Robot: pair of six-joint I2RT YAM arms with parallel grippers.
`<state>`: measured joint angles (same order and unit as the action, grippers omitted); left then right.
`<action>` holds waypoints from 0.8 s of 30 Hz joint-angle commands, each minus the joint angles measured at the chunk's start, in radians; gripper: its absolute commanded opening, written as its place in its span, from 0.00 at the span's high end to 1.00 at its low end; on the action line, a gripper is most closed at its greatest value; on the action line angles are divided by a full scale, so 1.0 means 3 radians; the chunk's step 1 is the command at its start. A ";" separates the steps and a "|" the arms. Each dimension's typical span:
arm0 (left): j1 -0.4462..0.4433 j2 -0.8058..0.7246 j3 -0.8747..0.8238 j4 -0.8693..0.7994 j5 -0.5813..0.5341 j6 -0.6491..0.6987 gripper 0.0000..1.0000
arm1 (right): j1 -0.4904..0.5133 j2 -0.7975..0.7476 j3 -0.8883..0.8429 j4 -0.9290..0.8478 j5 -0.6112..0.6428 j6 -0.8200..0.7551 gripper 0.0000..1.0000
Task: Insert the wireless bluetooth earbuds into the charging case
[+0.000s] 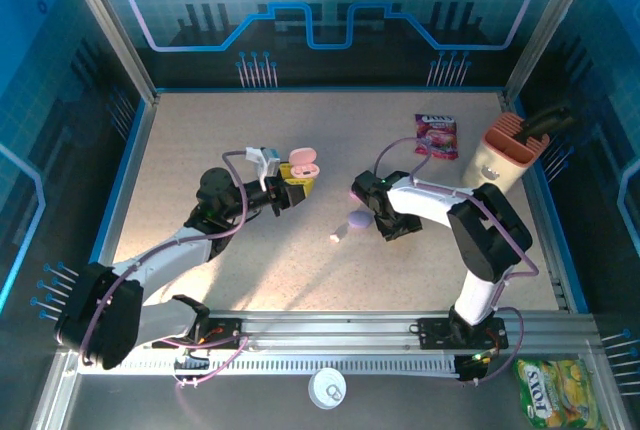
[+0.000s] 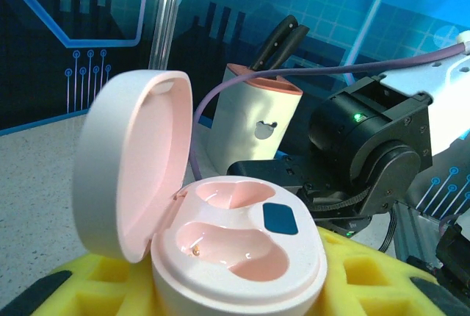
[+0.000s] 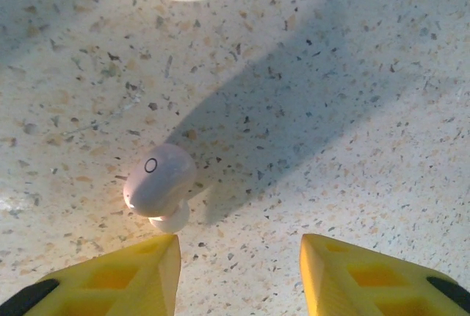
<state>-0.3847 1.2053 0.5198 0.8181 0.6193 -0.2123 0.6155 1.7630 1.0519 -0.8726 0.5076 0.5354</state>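
Robot arms are sharing a speckled beige tabletop (image 1: 200,140) inside a blue-walled cell. The left hand (image 1: 293,188) is clenching a glossy pink pebble-shaped plastic charging case (image 2: 242,250) between its yellow foam pads, with the hinged lid standing open and tilted back. Both moulded wells are facing upward and looking empty, so the case seems to be offered as a steady, open target for the other arm.

The right hand (image 3: 239,272) is hanging low over the tabletop with its yellow padded fingers (image 3: 125,279) spread apart, grasping nothing. A tiny pale pink-lilac plastic earbud (image 3: 160,182) with a small ring mark is lying loose on the surface just ahead of one finger. It is sitting off the centre of the gap and touching neither pad. From above, it is lying just beside a lilac oval object (image 1: 357,218) resting near that hand.

Judging by this, the pick-up is pending: the open fingers need shifting sideways to straddle the earbud before closing. Being small and rounded, it is likely to be rolling away under an off-centre pinch.
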 commanded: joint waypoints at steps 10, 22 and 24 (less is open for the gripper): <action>0.0030 0.0005 -0.0027 0.0099 0.0079 -0.0054 0.77 | 0.0060 -0.0235 0.0117 0.0070 -0.0061 -0.0020 0.53; 0.0034 -0.0004 0.0160 -0.0200 0.0182 0.0083 0.76 | 0.0090 0.0430 0.0525 -0.0083 0.0120 0.0294 0.55; 0.0035 0.0024 0.0194 -0.0213 0.0211 0.0080 0.76 | 0.0105 0.0492 0.0566 -0.0150 0.0167 0.0336 0.57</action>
<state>-0.3820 1.2098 0.5346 0.7658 0.6426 -0.2077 0.6262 1.8835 1.1881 -0.8722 0.5209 0.5850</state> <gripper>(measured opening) 0.375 0.436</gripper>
